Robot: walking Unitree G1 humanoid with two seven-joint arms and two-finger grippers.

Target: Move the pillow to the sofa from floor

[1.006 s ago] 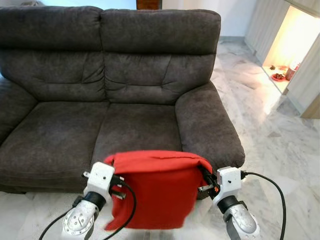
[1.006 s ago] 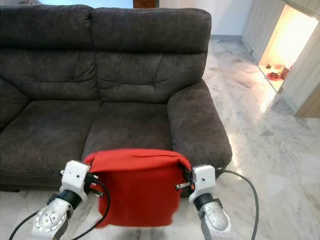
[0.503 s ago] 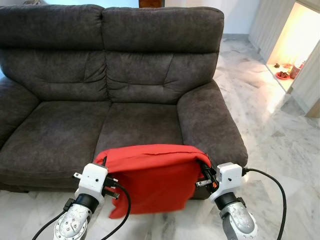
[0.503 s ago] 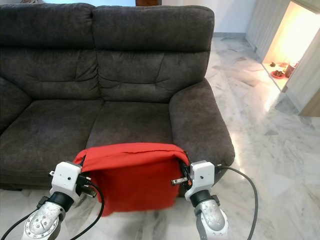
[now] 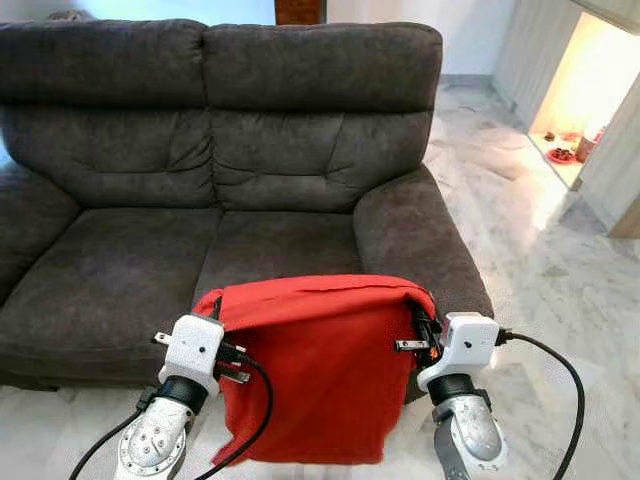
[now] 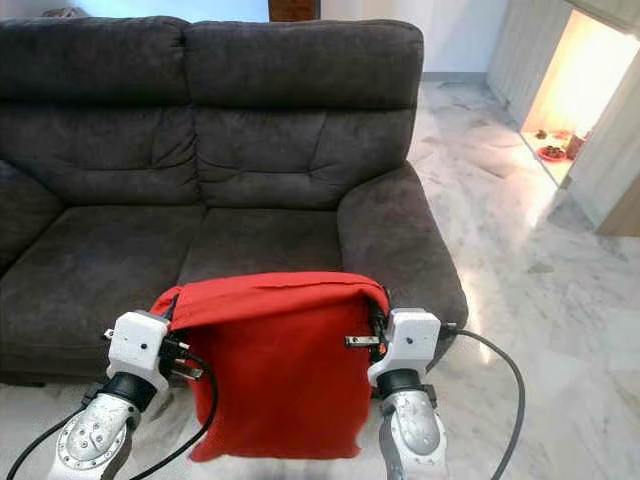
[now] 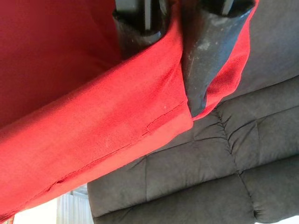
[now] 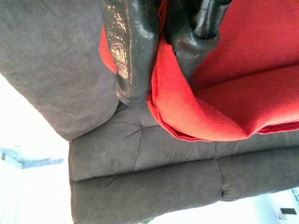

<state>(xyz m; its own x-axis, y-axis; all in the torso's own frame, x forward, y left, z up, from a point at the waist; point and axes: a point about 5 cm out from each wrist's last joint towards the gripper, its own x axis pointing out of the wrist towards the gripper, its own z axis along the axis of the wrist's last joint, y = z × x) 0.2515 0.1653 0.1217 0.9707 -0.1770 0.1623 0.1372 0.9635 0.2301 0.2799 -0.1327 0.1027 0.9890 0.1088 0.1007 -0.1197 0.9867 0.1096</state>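
Note:
A red pillow hangs in the air in front of the dark grey sofa, held up by its two top corners. My left gripper is shut on the pillow's left top corner. My right gripper is shut on its right top corner. In the left wrist view the black fingers pinch the red fabric, with the sofa back beyond. The right wrist view shows its fingers clamped on the red cloth too. The pillow's lower edge hangs below the sofa's seat front.
The sofa's right armrest stands just beyond my right gripper. Both seat cushions are bare. Marble floor spreads to the right, where a lit alcove holds small items.
The pillow has risen a little and hangs longer and flatter than half a second ago. Both grippers keep their hold on the corners. The camera shifted slightly.

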